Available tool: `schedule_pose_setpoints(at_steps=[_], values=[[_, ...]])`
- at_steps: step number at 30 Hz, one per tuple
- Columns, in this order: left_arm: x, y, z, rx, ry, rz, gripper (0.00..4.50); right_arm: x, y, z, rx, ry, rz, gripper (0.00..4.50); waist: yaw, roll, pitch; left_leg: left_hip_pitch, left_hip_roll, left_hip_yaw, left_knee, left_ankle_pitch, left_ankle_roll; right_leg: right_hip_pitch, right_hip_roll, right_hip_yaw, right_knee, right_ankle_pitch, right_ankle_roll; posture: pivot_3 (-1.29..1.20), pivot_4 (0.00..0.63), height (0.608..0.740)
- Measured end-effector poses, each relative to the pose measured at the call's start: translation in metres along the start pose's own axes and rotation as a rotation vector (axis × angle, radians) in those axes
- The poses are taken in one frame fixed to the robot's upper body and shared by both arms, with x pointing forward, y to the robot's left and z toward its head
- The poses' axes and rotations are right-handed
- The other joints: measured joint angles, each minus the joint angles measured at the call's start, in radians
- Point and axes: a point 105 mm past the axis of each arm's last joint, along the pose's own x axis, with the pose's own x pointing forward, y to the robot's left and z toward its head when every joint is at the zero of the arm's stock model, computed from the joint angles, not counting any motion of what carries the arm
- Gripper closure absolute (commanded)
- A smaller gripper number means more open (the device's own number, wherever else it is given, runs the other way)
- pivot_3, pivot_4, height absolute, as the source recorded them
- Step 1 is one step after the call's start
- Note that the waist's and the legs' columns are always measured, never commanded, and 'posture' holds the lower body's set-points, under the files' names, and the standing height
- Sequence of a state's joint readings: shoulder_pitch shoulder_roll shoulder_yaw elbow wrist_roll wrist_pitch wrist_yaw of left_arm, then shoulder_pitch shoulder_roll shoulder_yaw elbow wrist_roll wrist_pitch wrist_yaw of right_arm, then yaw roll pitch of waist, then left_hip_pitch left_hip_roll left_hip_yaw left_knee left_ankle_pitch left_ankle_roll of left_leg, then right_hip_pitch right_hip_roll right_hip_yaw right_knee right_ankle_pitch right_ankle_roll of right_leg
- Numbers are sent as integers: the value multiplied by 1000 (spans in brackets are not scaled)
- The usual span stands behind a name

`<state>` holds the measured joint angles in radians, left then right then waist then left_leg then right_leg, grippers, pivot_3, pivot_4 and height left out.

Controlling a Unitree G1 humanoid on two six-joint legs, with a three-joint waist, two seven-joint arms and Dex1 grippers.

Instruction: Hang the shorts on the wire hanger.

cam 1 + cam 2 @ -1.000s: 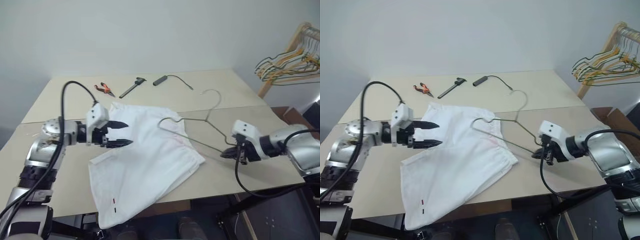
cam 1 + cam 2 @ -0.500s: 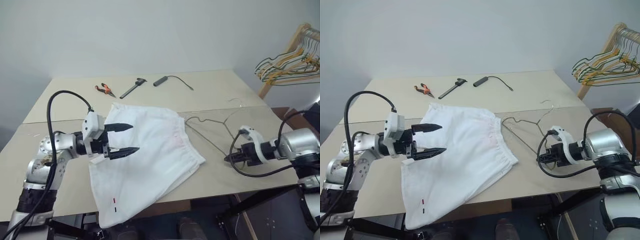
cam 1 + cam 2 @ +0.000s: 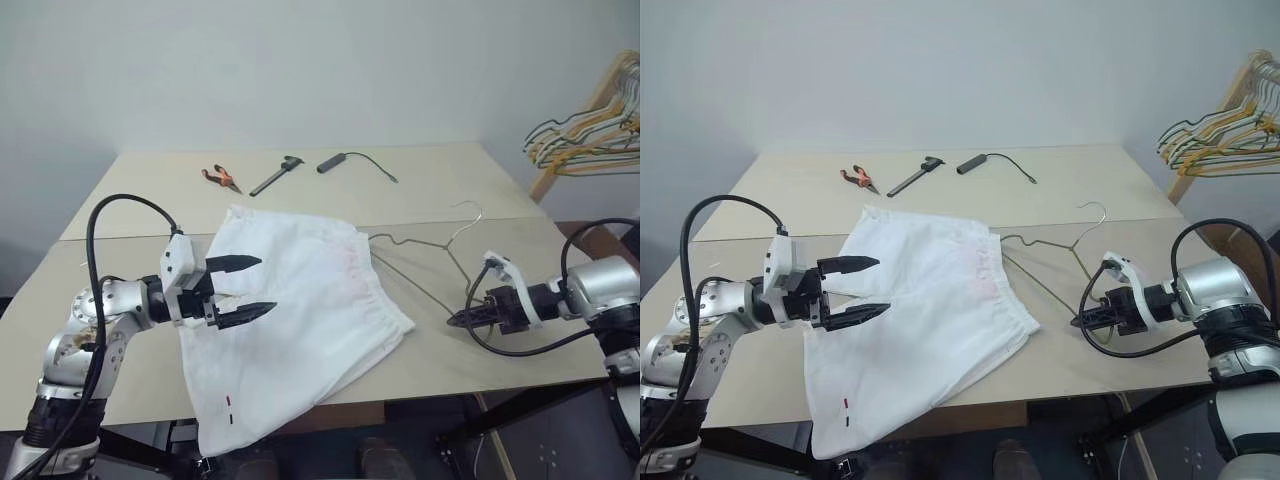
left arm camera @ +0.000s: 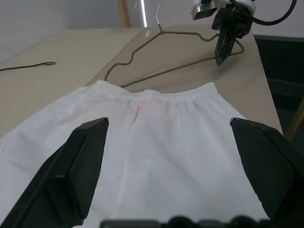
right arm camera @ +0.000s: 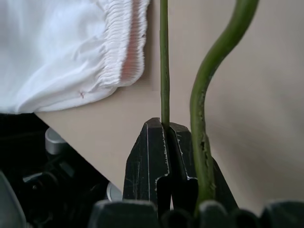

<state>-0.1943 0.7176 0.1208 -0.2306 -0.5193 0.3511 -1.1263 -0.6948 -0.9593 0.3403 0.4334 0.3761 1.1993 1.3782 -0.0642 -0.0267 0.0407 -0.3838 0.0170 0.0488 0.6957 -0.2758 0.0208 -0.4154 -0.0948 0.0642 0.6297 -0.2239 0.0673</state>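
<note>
The white shorts (image 3: 305,300) lie spread and crumpled on the table (image 3: 130,215), with one leg hanging over the front edge. My left gripper (image 3: 265,285) hovers over their left part, open, with nothing between its fingers (image 4: 71,171). The wire hanger (image 3: 420,250) lies low over the table just right of the pink-tinted waistband (image 4: 147,97), its hook pointing to the far side. My right gripper (image 5: 166,126) is shut on the hanger's wire (image 5: 164,57) at its near right corner, close to the table's front edge.
At the back of the table lie orange-handled pliers (image 3: 218,178), a dark tool (image 3: 276,174) and a small black device with a cable (image 3: 345,160). A wooden rack with several hangers (image 3: 590,130) stands off the table's right end.
The right gripper rolled and dropped the hanger from tilted over the shorts to low beside the waistband. The left gripper drew back toward me, still open.
</note>
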Motion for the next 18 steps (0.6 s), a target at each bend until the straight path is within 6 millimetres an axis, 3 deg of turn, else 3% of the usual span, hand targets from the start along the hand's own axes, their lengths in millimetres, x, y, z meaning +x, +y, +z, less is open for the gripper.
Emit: schedule_pose_setpoints(at_steps=[7, 13, 18], values=[[-4, 0, 2, 14, 11, 8, 45, 4, 0, -5, -20, 40, 23, 4500, 22, 0, 0, 0, 0, 2, 0, 0, 0, 0, 0, 0, 0, 0, 0, 40, 0, 740], [-5, 1, 5, 28, 16, 8, 45, 29, -8, 11, -17, 32, 0, 4500, 25, 0, 0, 0, 0, 3, 0, 0, 0, 0, 1, 0, 0, 1, -1, 70, 0, 740], [-8, 0, 6, 33, 20, 12, 45, 35, -14, 22, -30, 31, -16, 4500, 40, 0, 0, -1, 0, 3, 0, 0, 0, 0, 1, 0, -1, 1, -1, 82, 0, 740]])
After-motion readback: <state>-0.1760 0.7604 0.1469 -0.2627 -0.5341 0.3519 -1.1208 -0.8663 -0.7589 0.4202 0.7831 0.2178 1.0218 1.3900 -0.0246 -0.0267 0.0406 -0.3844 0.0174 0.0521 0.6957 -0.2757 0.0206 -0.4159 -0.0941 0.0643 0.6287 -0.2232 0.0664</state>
